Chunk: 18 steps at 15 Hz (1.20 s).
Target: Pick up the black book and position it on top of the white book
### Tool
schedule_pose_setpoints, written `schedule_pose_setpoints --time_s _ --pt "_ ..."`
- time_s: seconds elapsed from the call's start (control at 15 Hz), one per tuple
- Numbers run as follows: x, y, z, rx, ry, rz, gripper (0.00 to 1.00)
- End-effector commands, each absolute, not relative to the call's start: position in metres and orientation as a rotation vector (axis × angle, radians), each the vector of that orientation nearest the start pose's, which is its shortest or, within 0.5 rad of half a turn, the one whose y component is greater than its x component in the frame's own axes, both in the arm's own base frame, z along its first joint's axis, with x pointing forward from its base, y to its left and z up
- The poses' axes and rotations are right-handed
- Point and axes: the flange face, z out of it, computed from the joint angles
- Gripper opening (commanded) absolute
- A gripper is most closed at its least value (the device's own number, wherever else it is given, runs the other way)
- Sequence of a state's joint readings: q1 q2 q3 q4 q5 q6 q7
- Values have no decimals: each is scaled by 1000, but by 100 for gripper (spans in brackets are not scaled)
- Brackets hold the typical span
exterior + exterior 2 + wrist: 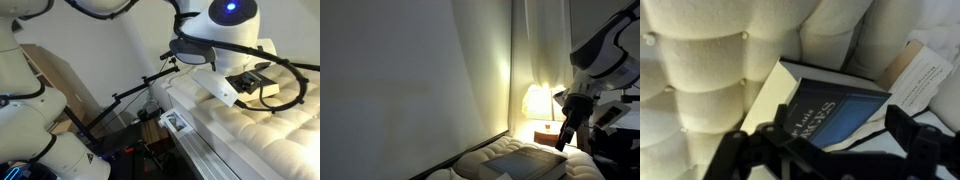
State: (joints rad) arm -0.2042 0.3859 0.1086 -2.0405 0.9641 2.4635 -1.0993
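wrist view: black book lies flat on the tufted, quilted mattress, pale page edges facing 9 o'clock. white book, thin with faint markings, sits near it at 2 o'clock. gripper is spread wide and empty, fingers flanking the book's 6 o'clock end. judgement: thick, stiff, fairly heavy; smooth cover may slip, soft bedding will sag. pinch across the width near mid-length.
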Motion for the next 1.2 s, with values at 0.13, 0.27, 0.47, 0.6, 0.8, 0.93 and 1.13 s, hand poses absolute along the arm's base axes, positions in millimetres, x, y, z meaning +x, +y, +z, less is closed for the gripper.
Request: schedule_pose_setpoints --time_s 0.13,0.27,0.47,0.6,0.8,0.93,1.13 --pt "610 -77 283 -2520 -211 -594 100" --pt "619 -85 282 -2514 -162 -615 100" --pt "631 -95 274 -2517 -120 -609 100" --pt "637 -100 264 -2522 -100 -600 100" --pt "646 -105 246 -2527 -71 -573 100" --pt "651 -106 232 -2528 -55 -547 100" --pt "658 -107 215 -2520 -44 -519 100"
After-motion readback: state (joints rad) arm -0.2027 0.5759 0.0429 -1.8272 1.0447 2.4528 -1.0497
